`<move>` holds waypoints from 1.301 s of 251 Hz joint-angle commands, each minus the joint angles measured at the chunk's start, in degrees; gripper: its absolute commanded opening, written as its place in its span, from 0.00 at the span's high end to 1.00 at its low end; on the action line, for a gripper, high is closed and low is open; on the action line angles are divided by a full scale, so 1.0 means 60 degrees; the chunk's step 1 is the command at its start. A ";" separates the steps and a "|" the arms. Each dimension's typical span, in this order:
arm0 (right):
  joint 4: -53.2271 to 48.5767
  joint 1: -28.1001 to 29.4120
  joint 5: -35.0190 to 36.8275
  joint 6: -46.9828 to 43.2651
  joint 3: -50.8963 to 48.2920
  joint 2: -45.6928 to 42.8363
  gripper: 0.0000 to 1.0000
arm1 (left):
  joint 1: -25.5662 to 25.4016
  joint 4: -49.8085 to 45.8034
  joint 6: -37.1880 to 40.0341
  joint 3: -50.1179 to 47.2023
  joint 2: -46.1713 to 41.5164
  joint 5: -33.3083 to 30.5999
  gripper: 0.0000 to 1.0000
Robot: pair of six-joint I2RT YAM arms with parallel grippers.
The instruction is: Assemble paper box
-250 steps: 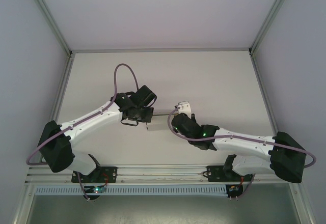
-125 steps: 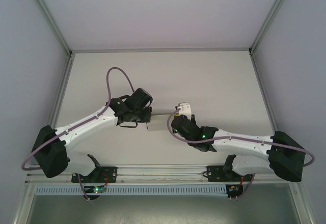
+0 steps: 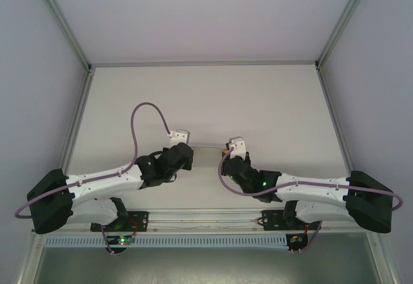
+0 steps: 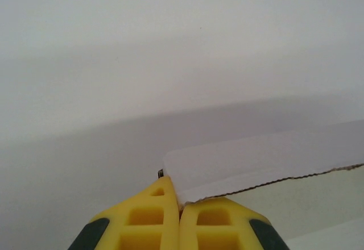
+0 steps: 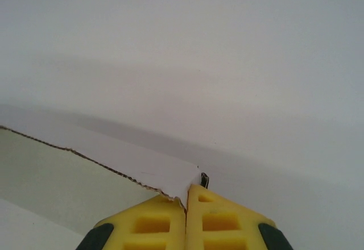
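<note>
The left claw (image 4: pixel 179 204) is pinching one corner of the paper box (image 4: pixel 267 159), with its yellow fingers (image 4: pixel 151 216) closing flat on the card. From this claw the card is running off to the right. Seen from above, the box is showing as one thin pale strip over the middle of the desk (image 3: pixel 206 90), with its long axis lying left to right between the two arms. The right claw (image 5: pixel 186 201) is clamping the opposite corner just as tightly, with the card leading away to its left. Neither arm is sitting nearer, since each is holding an end. Counting up, there is one box and there are two claws, both gripping it.
</note>
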 commanded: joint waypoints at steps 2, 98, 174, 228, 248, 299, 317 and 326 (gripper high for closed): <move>-0.0411 0.0480 -0.1268 -0.0127 -0.0595 0.0163 1.00 | -0.0742 0.0108 -0.0255 -0.1217 0.0481 0.0977 1.00; -0.0373 0.0452 -0.1500 0.1001 -0.1127 -0.1981 0.51 | -0.1469 0.0502 -0.0456 -0.1603 0.0529 -0.0900 1.00; -0.1833 -0.0083 -0.0778 0.2111 -0.1244 -0.3789 0.48 | -0.1748 0.0432 -0.0421 -0.1408 0.0632 -0.1461 1.00; -0.2272 -0.0755 -0.1256 0.2052 -0.0406 -0.3633 0.42 | -0.1785 0.0308 -0.0173 -0.1270 0.0435 -0.1609 1.00; -0.2267 -0.0941 -0.1567 0.2033 -0.0087 -0.3358 0.41 | -0.1793 0.0256 -0.0188 -0.1248 0.0370 -0.1672 1.00; -0.2140 -0.1139 -0.2139 0.1919 0.0417 -0.2818 0.39 | -0.1811 0.0032 -0.0239 -0.1233 0.0200 -0.1897 1.00; -0.2156 -0.1177 -0.2100 0.1978 0.0463 -0.2629 0.39 | -0.1825 0.0058 -0.0252 -0.1276 0.0127 -0.1930 1.00; -0.2213 -0.1213 -0.2086 0.2106 0.0471 -0.2522 0.40 | -0.1823 0.0067 -0.0295 -0.1305 0.0089 -0.1946 1.00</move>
